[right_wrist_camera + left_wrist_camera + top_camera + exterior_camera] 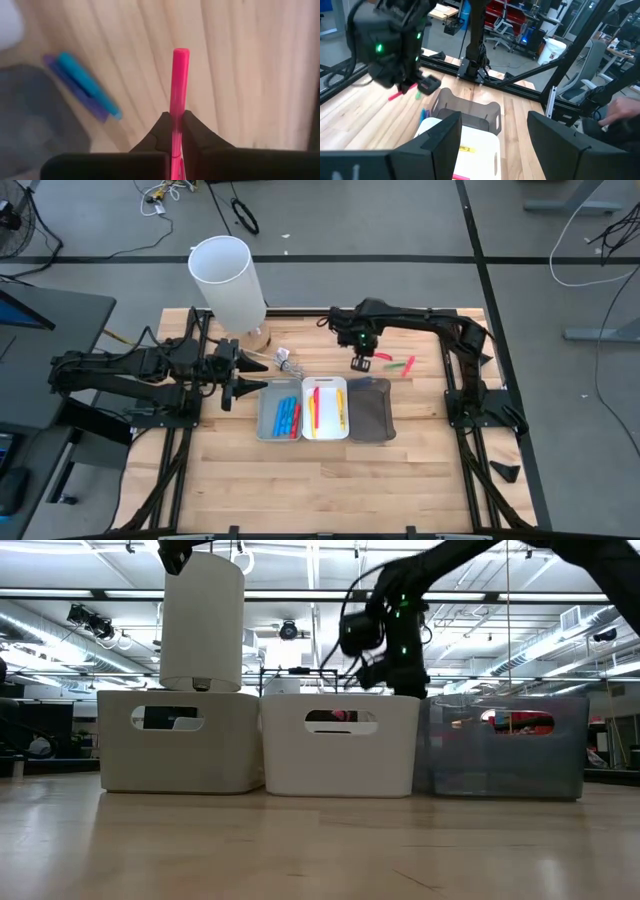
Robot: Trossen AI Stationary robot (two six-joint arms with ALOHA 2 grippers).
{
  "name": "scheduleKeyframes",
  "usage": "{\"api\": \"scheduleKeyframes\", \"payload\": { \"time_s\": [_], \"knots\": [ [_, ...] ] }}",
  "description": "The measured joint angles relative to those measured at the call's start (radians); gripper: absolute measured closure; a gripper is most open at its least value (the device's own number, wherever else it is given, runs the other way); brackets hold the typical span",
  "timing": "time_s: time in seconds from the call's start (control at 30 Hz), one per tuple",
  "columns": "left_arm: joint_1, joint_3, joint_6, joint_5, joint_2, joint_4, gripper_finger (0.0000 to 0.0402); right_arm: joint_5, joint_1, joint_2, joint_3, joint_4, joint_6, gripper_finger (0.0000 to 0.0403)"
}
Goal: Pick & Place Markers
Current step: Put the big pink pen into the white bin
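Right gripper (176, 131) reaches out from its arm over the table (420, 470), fingers clamped tight. Left gripper (243, 383) waits level, fingers spread.

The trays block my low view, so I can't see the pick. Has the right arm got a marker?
Observer: Yes. The right jaws are shut on a pink marker.
Operator: Any markers left on the table near it?
Observer: A blue marker lies on the wood beside the grey tray.
Operator: And the left arm?
Observer: It waits left of the trays, and the left jaws are open.
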Motion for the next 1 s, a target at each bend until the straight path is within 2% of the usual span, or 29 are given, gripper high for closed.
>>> {"api": "scheduleKeyframes", "payload": {
  "time_s": [0.13, 0.3, 0.5, 0.73, 0.9, 1.0],
  "knots": [
    [0.0, 0.0, -0.001, 0.0, 0.0, 0.0, 0.017, -0.003, 0.022, -0.038, 0.037, -0.068, -0.03, 0.0392],
    [0.0, 0.0, -0.018, -0.002, 0.0, 0.001, 0.017, 0.074, 0.071, -0.075, 0.106, -0.192, -0.071, 0.0392],
    [0.0, 0.0, -0.018, -0.003, 0.0, 0.001, 0.017, 0.087, 0.134, -0.078, 0.227, -0.34, -0.079, 0.0392],
    [0.0, 0.0, -0.037, -0.004, 0.0, 0.001, 0.017, 0.087, 0.229, -0.084, 0.341, -0.344, -0.101, 0.0392],
    [0.007, 0.0, -0.234, -0.053, 0.0, 0.0, 0.017, 0.097, 0.29, -0.084, 0.401, -0.343, -0.147, 0.0392],
    [0.032, 0.001, -0.397, -0.029, 0.007, 0.002, 0.017, 0.18, 0.335, -0.084, 0.427, -0.344, -0.172, 0.0392]
  ]
}}
